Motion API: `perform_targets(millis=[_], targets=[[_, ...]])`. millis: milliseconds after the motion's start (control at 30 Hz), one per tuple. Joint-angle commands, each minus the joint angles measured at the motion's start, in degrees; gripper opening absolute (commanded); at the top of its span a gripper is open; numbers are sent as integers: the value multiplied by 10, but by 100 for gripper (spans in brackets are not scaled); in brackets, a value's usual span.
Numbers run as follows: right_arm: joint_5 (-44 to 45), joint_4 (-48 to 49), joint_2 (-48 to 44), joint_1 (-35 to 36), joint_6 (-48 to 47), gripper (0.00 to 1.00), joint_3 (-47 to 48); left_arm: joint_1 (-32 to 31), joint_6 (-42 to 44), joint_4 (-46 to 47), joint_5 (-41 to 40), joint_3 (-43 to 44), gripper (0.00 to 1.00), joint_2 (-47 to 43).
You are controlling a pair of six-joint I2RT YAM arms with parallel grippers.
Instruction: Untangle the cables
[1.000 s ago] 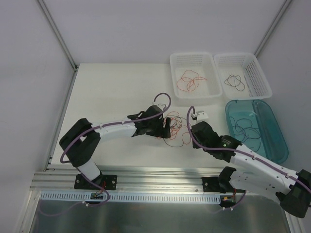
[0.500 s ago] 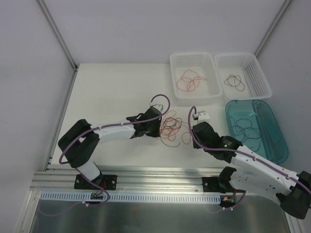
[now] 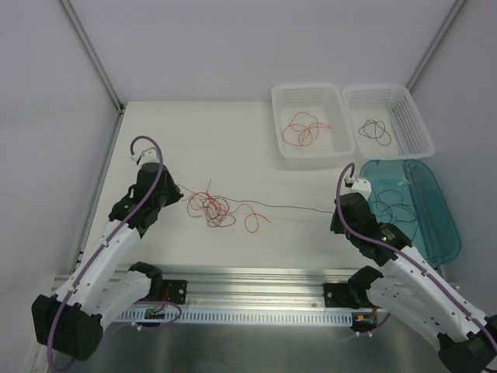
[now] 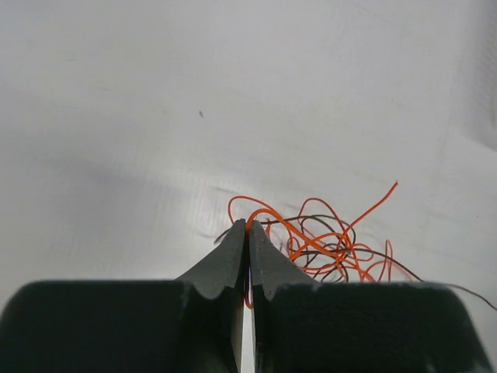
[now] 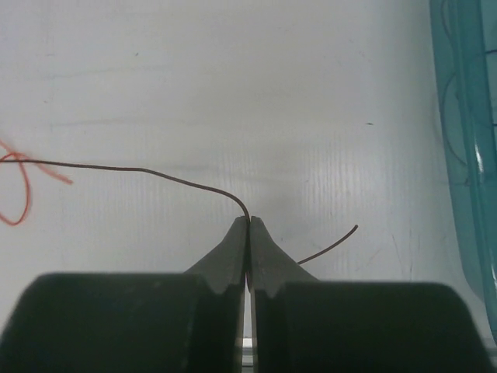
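- Lying on the white table [image 3: 202, 140], the knot of hair-thin red-orange and dark cables [image 3: 216, 208] is seen at the left gripper [image 4: 248, 227], clenched on an orange loop [image 4: 260, 214].
- One dark strand [image 3: 295, 208] is stretched sideways to the right gripper [image 5: 248, 221], pinched shut on it.

Nothing readable from my side: no text, label, brand or number on the table [image 3: 202, 140], the white baskets [image 3: 311, 158], the teal tray [image 3: 431, 202] or in either wrist view.
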Motion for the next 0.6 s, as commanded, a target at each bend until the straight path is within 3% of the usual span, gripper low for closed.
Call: perform_targets(millis=[0,300,367,400,567], targets=[[10,-33,-23,-27,16,1,-3,25,1,-78,-29,17,0,-44],[15,-56,-89,-81,5,1,21,36,79,-159,-110,116,0,-69],[-15,-43,-81,-81,-5,2,33,36,102,-159,-79,137,0,-64],[-32,-35,-73,-81,-17,7,36,36,110,-159,-57,144,0,-60],[-198,40,4,-72,-68,25,52,35,162,-134,164,140,0,-23]])
